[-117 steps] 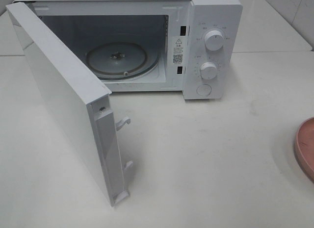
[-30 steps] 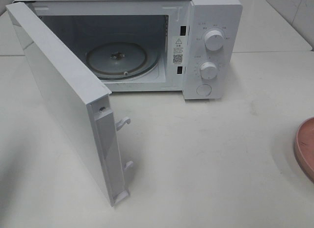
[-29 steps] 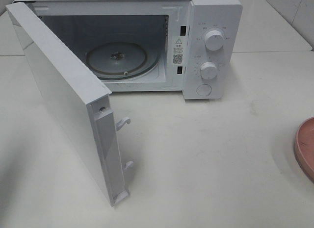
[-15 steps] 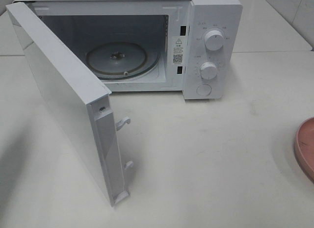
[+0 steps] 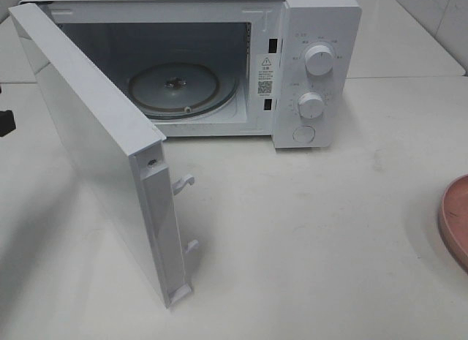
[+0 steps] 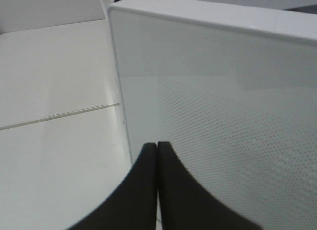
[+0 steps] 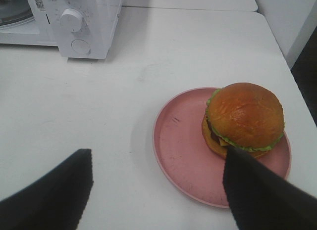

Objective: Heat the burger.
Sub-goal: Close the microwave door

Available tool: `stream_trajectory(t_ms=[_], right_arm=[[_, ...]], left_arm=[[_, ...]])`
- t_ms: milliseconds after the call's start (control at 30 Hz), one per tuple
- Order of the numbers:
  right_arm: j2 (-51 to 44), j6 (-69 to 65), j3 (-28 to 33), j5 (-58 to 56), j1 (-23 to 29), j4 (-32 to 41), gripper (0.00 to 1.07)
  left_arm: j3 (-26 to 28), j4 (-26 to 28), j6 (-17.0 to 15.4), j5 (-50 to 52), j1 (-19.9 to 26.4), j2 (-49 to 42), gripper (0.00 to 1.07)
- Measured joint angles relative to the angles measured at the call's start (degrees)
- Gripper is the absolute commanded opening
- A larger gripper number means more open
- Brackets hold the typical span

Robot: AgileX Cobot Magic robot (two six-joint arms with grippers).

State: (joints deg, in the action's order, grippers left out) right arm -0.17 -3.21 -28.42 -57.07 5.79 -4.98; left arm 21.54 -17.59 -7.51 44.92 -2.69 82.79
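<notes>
The burger [image 7: 245, 116], with a glossy brown bun and green lettuce, sits on the far side of a round pink plate [image 7: 181, 156] in the right wrist view. My right gripper [image 7: 158, 153] hovers over the plate's near side, open, one finger [image 7: 64, 190] off the plate and the other [image 7: 252, 190] just in front of the burger, nothing between them. In the exterior view only the plate's rim [image 5: 453, 219] shows, at the right edge; the burger is out of view there. My left gripper [image 6: 157, 147] is shut and empty, close to the outer face of the microwave door [image 6: 223, 116].
The white microwave [image 5: 318, 33] stands at the back with its door [image 5: 95, 150] swung wide open to the left. Its glass turntable [image 5: 183, 88] is bare. Two knobs [image 5: 319, 60] and a round button are on its right panel. A dark part of the left arm [image 5: 6, 123] shows at the left edge.
A dark part of the left arm has come into the exterior view at the left edge, behind the open door. Microwave and plate have not moved.
</notes>
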Motion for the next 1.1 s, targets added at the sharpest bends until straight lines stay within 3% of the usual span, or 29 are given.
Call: stream_trajectory(t_ms=[633, 833, 900, 1000, 1067, 1100], right_arm=[[0.0, 0.0, 0.0, 0.0, 0.0, 0.0, 0.74], [0.0, 0.0, 0.0, 0.0, 0.0, 0.0, 0.74], [0.0, 0.0, 0.0, 0.0, 0.0, 0.0, 0.74], [0.0, 0.0, 0.0, 0.0, 0.0, 0.0, 0.74], [0.0, 0.0, 0.0, 0.0, 0.0, 0.0, 0.74], [0.0, 0.0, 0.0, 0.0, 0.0, 0.0, 0.74]], left_arm=[[9.22, 0.11, -1.2, 1.78, -12.95, 12.32, 0.0], [12.26, 4.53, -1.15, 1.78, -17.36, 14.9, 0.0], [14.5, 9.17, 0.4, 1.72, -20.68, 16.62, 0.0], [15.13, 10.6, 1.15, 1.72, -21.72, 17.02, 0.0], [17.42, 16.56, 4.47, 0.74, -25.32, 18.45, 0.0], [17.42, 16.56, 4.47, 0.74, -25.32, 18.45, 0.0]])
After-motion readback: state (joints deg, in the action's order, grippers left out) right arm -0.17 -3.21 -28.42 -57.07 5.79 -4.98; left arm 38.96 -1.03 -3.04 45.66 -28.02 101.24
